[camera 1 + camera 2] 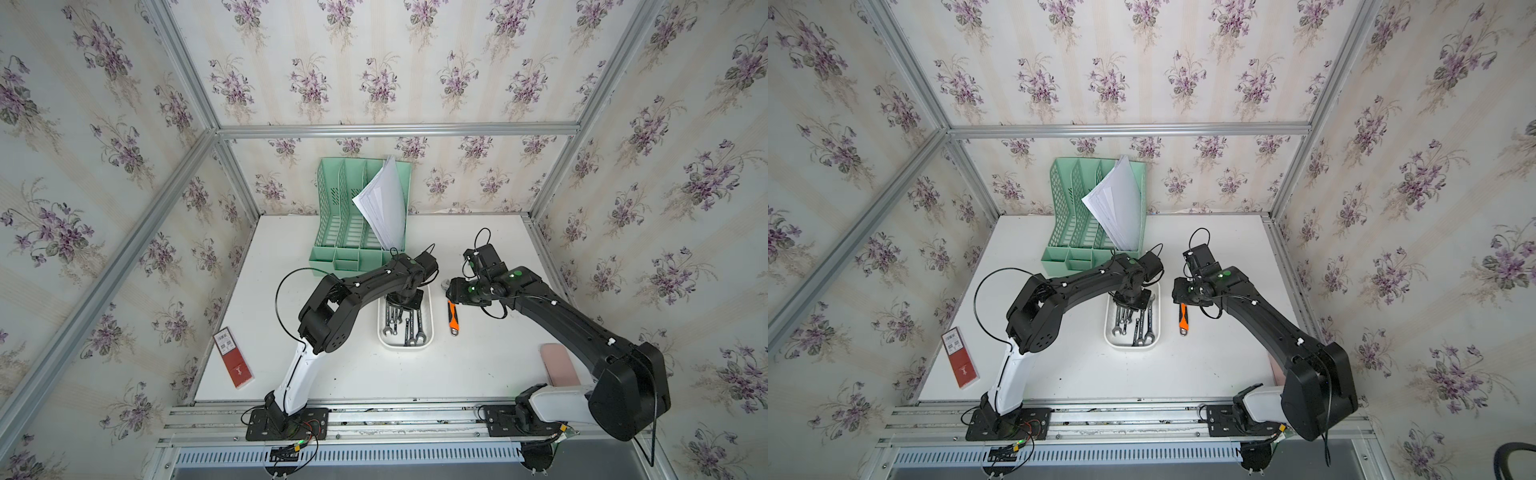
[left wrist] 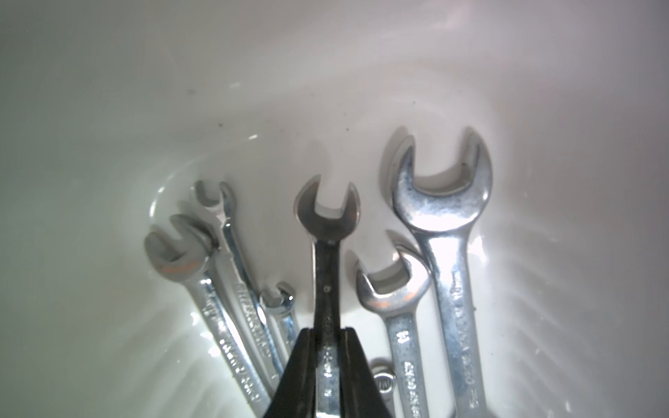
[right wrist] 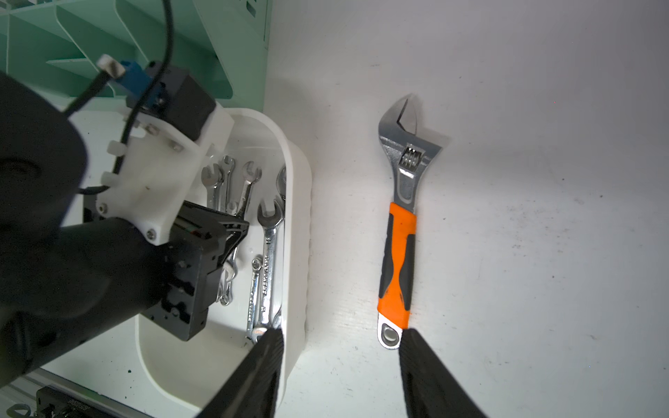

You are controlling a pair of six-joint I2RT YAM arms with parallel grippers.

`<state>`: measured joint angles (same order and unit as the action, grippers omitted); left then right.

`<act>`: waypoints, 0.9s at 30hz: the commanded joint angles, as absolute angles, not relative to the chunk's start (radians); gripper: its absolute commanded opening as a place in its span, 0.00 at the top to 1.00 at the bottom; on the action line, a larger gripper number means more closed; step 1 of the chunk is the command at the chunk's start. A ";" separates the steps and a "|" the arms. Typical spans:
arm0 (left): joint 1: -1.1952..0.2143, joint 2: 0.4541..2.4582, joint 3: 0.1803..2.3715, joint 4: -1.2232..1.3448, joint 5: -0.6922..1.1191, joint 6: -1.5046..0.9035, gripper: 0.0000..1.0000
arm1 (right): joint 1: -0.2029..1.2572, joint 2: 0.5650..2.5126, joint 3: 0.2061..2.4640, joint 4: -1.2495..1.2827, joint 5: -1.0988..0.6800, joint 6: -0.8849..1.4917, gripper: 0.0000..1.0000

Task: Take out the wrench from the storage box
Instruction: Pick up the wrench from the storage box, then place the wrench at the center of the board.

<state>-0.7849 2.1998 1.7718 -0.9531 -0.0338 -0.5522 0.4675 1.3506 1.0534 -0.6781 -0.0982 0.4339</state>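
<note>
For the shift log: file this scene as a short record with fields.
left pincer: shut on a wrench, inside the box
right pincer: open, empty, over the table
other wrenches: lying loose in the box
adjustable wrench: on the table, beside the box
task: wrench gripped, not yet out of the box

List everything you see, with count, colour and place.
plastic storage box: one, white, table centre
open-end wrenches: six or more, silver, in the box
adjustable wrench: one, orange-black handle, right of box
slotted file organizer: one, mint-green, table's far side
paper sheets: stack, white, in organizer
flat packet: one, red, table's left
oblong thing: one, pink, by right arm
table: one, white
left gripper: black, shut on one open-end wrench
right gripper: black, open, over adjustable wrench
</note>
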 commanded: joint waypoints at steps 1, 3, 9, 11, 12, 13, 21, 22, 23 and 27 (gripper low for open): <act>-0.779 2.168 1.779 -0.991 -0.061 -0.537 0.87 | 0.469 1.344 1.060 -0.684 -0.103 0.431 0.43; -0.775 2.153 1.779 -0.998 -0.066 -0.534 0.86 | 0.469 1.342 1.060 -0.681 -0.106 0.432 0.43; -0.748 2.085 1.771 -1.023 -0.070 -0.531 0.86 | 0.469 1.347 1.062 -0.678 -0.116 0.433 0.43; -0.734 2.053 1.764 -1.033 -0.074 -0.529 0.86 | 0.468 1.348 1.062 -0.676 -0.120 0.434 0.43; -0.725 2.033 1.757 -1.035 -0.073 -0.527 0.85 | 0.468 1.348 1.063 -0.676 -0.121 0.434 0.43; -0.715 2.014 1.749 -1.037 -0.072 -0.525 0.85 | 0.468 1.348 1.063 -0.674 -0.123 0.436 0.43; -0.615 1.887 1.626 -1.017 -0.083 -0.509 0.85 | 0.468 1.354 1.071 -0.664 -0.142 0.446 0.43; -0.599 1.874 1.601 -1.006 -0.082 -0.508 0.84 | 0.469 1.355 1.071 -0.665 -0.143 0.447 0.43; -0.587 1.865 1.578 -0.997 -0.079 -0.506 0.84 | 0.469 1.356 1.073 -0.664 -0.145 0.448 0.43; -0.551 1.837 1.482 -0.942 -0.062 -0.510 0.84 | 0.469 1.358 1.077 -0.664 -0.150 0.451 0.43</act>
